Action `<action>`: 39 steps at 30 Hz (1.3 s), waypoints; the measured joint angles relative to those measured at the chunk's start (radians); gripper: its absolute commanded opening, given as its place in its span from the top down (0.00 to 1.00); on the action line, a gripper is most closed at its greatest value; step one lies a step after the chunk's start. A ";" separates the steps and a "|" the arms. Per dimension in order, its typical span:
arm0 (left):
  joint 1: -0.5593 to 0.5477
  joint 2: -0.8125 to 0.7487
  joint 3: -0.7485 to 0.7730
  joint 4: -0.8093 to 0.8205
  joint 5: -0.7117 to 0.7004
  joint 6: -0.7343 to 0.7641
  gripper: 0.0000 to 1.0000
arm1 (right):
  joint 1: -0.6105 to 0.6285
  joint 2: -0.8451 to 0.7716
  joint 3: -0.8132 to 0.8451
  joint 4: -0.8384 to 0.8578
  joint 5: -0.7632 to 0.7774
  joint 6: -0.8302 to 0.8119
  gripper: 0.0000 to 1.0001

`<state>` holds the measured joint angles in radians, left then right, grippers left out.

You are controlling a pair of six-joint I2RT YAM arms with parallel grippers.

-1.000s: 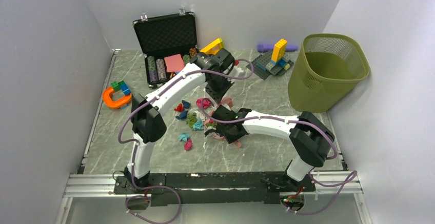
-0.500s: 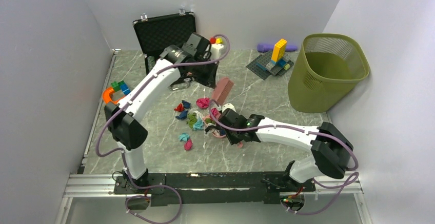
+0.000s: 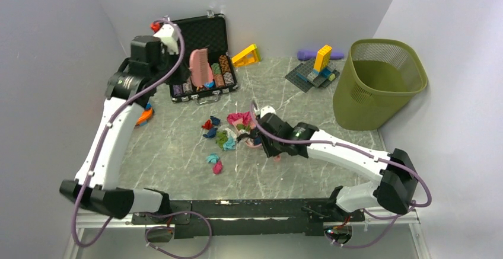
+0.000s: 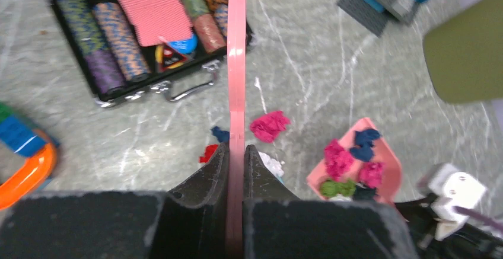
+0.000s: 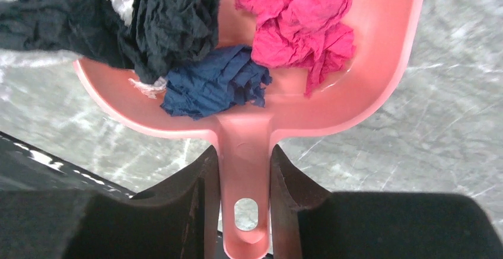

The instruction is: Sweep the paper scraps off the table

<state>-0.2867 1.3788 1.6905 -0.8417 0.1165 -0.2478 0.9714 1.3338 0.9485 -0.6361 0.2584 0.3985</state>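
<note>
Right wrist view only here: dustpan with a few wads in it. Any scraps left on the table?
Observer: Yes, loose paper scraps lie on the table just left of the dustpan.
Operator: Where's the brush?
Observer: The left tool is shut on the brush, up by the open chip case, away from them.
Operator: And the bin?
Observer: The green bin stands at the table's far right corner.

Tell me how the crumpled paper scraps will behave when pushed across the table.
The paper scraps look loosely crumpled, so probably light and apt to tumble or scatter. Those in the pink dustpan lie loose; a tilt would likely spill them.
</note>
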 measured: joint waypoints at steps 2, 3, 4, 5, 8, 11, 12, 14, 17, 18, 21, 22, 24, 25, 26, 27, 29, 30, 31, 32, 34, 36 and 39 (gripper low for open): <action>0.032 -0.068 -0.051 0.032 -0.038 -0.010 1.00 | -0.031 -0.003 0.077 -0.056 -0.021 0.003 1.00; 0.042 -0.100 -0.084 0.053 -0.054 -0.014 1.00 | -0.058 -0.005 0.122 -0.084 -0.037 0.004 1.00; 0.047 -0.127 -0.117 0.065 -0.066 -0.018 1.00 | -0.089 -0.006 0.163 -0.107 -0.051 0.005 1.00; 0.049 -0.146 -0.144 0.076 -0.073 -0.021 1.00 | -0.119 -0.006 0.202 -0.132 -0.065 0.004 1.00; 0.051 -0.192 -0.242 0.101 -0.090 -0.028 1.00 | -0.225 -0.003 0.345 -0.220 -0.089 0.001 1.00; 0.052 -0.197 -0.309 0.105 -0.089 -0.028 1.00 | -0.306 0.014 0.474 -0.302 -0.114 -0.008 1.00; 0.052 -0.197 -0.327 0.106 -0.087 -0.028 1.00 | -0.335 0.025 0.517 -0.329 -0.126 -0.011 1.00; 0.052 -0.197 -0.364 0.109 -0.084 -0.027 1.00 | -0.391 0.053 0.603 -0.383 -0.152 -0.015 1.00; 0.052 -0.203 -0.409 0.124 -0.082 -0.026 1.00 | -0.467 0.108 0.729 -0.465 -0.166 -0.014 1.00; 0.052 -0.207 -0.423 0.128 -0.079 -0.026 1.00 | -0.489 0.126 0.765 -0.484 -0.169 -0.014 1.00; 0.052 -0.228 -0.460 0.138 -0.066 -0.023 1.00 | -0.563 0.180 0.877 -0.544 -0.187 -0.014 1.00; 0.052 -0.237 -0.469 0.142 -0.059 -0.022 1.00 | -0.592 0.196 0.912 -0.562 -0.193 -0.013 1.00; 0.052 -0.251 -0.484 0.149 -0.050 -0.018 1.00 | -0.650 0.223 0.976 -0.590 -0.194 -0.012 1.00; 0.052 -0.260 -0.494 0.154 -0.043 -0.015 1.00 | -0.679 0.233 1.004 -0.602 -0.196 -0.010 1.00; 0.052 -0.268 -0.504 0.157 -0.040 -0.011 1.00 | -0.706 0.240 1.027 -0.609 -0.199 -0.006 1.00; 0.052 -0.275 -0.513 0.161 -0.035 -0.009 1.00 | -0.735 0.245 1.048 -0.615 -0.202 -0.004 1.00; 0.052 -0.285 -0.531 0.167 -0.029 -0.004 1.00 | -0.793 0.250 1.077 -0.622 -0.211 0.002 1.00; 0.052 -0.289 -0.542 0.174 -0.025 -0.002 1.00 | -0.828 0.250 1.091 -0.623 -0.215 0.005 1.00; 0.052 -0.291 -0.552 0.181 -0.022 -0.001 1.00 | -0.861 0.250 1.103 -0.624 -0.216 0.009 1.00; 0.052 -0.294 -0.563 0.189 -0.017 -0.001 1.00 | -0.892 0.250 1.114 -0.625 -0.219 0.013 1.00; 0.052 -0.298 -0.586 0.196 -0.007 -0.001 1.00 | -0.955 0.250 1.129 -0.624 -0.239 0.021 1.00; 0.052 -0.299 -0.607 0.204 -0.001 0.000 1.00 | -1.023 0.250 1.133 -0.616 -0.282 0.034 1.00; 0.052 -0.299 -0.623 0.206 0.006 0.000 1.00 | -1.131 0.235 1.097 -0.556 -0.392 0.082 1.00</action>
<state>-0.2348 1.0798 1.0679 -0.6361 0.1230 -0.2481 -0.1593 1.5688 2.0453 -1.1919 -0.1337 0.4801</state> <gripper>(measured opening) 0.102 0.337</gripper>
